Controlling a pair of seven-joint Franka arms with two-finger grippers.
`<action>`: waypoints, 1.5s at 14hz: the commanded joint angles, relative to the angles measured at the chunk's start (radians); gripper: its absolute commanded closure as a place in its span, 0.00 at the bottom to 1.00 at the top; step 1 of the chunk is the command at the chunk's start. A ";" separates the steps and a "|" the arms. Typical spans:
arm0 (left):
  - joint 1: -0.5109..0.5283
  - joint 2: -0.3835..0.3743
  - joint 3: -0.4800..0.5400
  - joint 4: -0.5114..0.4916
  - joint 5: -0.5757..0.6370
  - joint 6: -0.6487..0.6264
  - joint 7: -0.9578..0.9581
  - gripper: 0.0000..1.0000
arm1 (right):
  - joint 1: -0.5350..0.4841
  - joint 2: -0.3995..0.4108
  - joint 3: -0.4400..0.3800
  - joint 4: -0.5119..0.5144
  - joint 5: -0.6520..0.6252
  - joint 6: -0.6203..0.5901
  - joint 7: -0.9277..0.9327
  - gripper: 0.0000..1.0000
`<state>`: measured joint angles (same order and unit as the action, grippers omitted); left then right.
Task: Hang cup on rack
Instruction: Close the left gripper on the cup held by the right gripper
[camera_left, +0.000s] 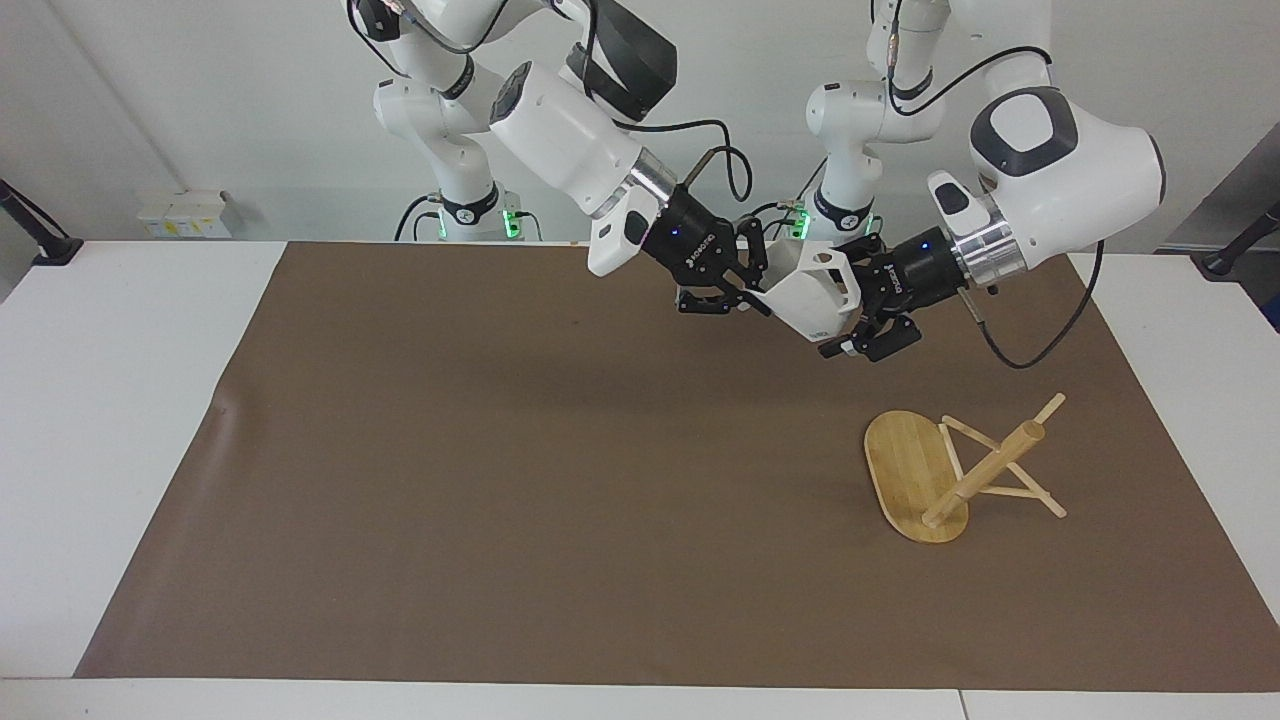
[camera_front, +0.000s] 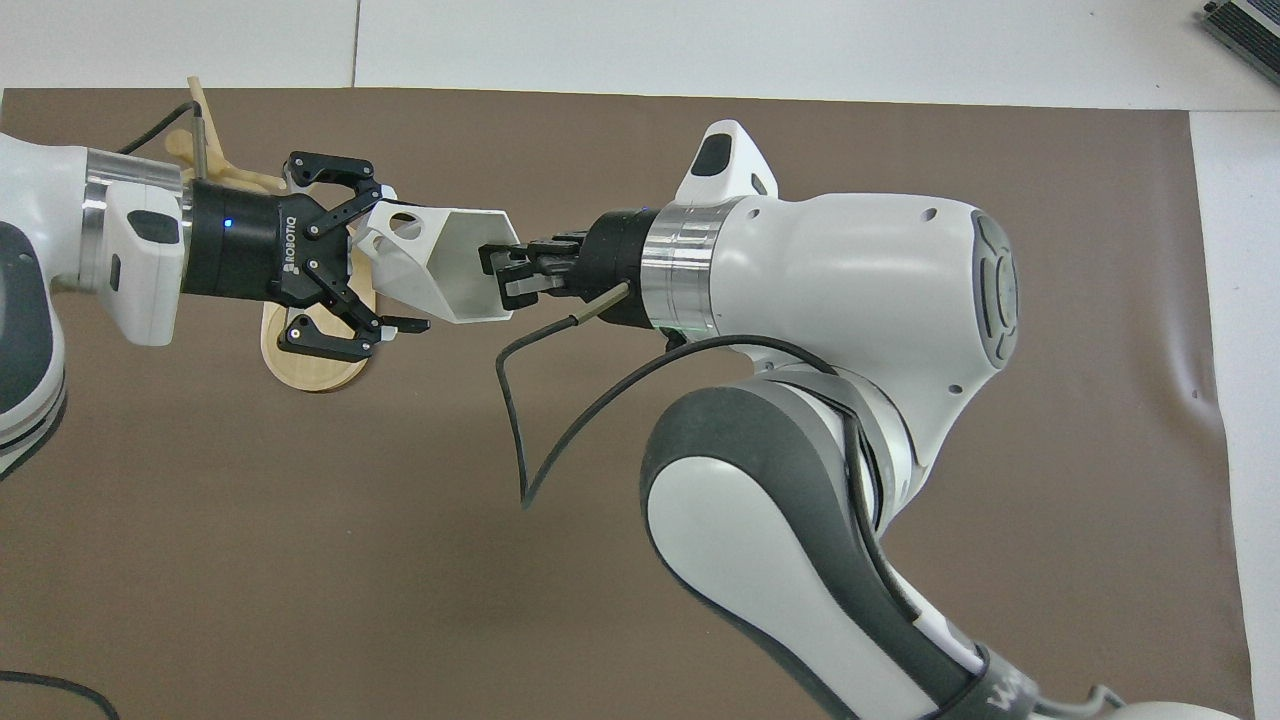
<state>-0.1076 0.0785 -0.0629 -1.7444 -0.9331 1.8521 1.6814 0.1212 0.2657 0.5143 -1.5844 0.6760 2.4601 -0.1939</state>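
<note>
The white faceted cup (camera_left: 815, 295) hangs in the air on its side, over the brown mat, at the robots' end. My right gripper (camera_left: 755, 290) is shut on its hexagonal rim (camera_front: 470, 265). My left gripper (camera_left: 848, 310) is open, with one finger on each side of the cup's bottom and handle end (camera_front: 395, 235); I cannot tell whether they touch it. The bamboo rack (camera_left: 985, 470) stands upright on the mat toward the left arm's end, its oval base (camera_left: 910, 480) lying flat. In the overhead view my left gripper (camera_front: 395, 262) covers part of the rack's base (camera_front: 310, 355).
The brown mat (camera_left: 500, 480) covers most of the white table (camera_left: 120, 400). A black cable (camera_front: 515, 400) loops down from my right wrist.
</note>
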 joint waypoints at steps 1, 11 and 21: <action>-0.011 -0.026 0.008 -0.033 -0.038 0.015 0.029 0.16 | -0.025 0.018 0.024 0.020 0.005 0.013 -0.001 1.00; 0.006 -0.048 0.012 -0.035 -0.049 -0.005 0.020 1.00 | -0.028 0.007 0.018 0.018 0.004 -0.035 0.021 0.85; 0.025 -0.051 0.017 -0.043 -0.046 -0.004 0.017 1.00 | -0.038 -0.042 -0.023 -0.011 -0.013 -0.115 0.022 0.45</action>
<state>-0.0974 0.0594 -0.0489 -1.7503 -0.9612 1.8456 1.6967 0.0976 0.2555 0.5065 -1.5726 0.6767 2.3762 -0.1877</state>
